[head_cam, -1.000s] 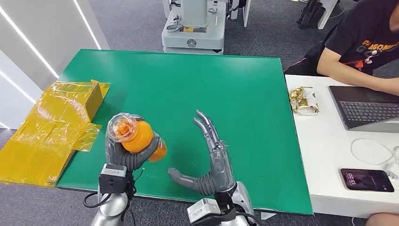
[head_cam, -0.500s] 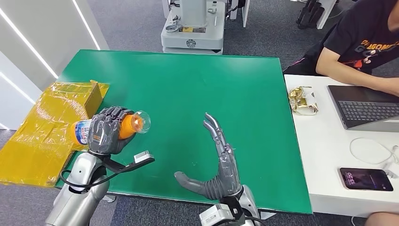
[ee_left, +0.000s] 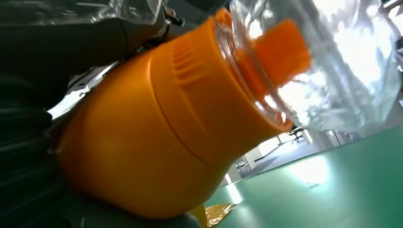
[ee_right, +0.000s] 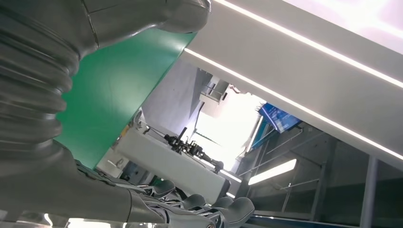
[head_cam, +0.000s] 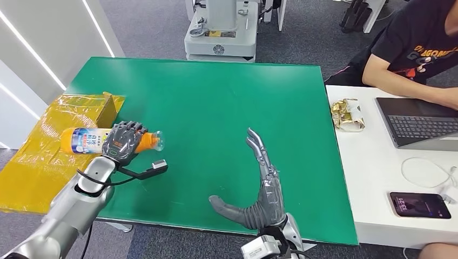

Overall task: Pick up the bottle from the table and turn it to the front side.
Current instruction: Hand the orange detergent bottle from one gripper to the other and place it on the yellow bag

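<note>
Gripping, left hand (head_cam: 123,139): fingers wrapped round the shoulder of the orange plastic bottle with white-and-blue label and clear domed cap (head_cam: 102,140). Bottle lifted off the green counter (head_cam: 216,102), lying roughly level above its left edge; cap end toward the counter's middle, base out over the crinkled yellow plastic-wrapped carton (head_cam: 54,145) just beside that edge. Label partly upward, judged a mid-turn pose meant to bring the printed front round.

Idle, right hand (head_cam: 259,186): empty, fingers straight and spread, thumb out, hovering over the counter's near edge, well apart from the bottle; likely kept clear so the turn goes unhindered.

Head view: whole bottle, label, both hands. Left wrist view: close detail instead, ribbed orange collar, orange spout inside the clear cap, dark fingers beneath; label unseen. Right wrist view: grey ribbed cover, curled-looking fingertips, counter surface, ceiling lights.

Beyond the counter's right edge: white desk (head_cam: 378,178), laptop, phone, seated person.
</note>
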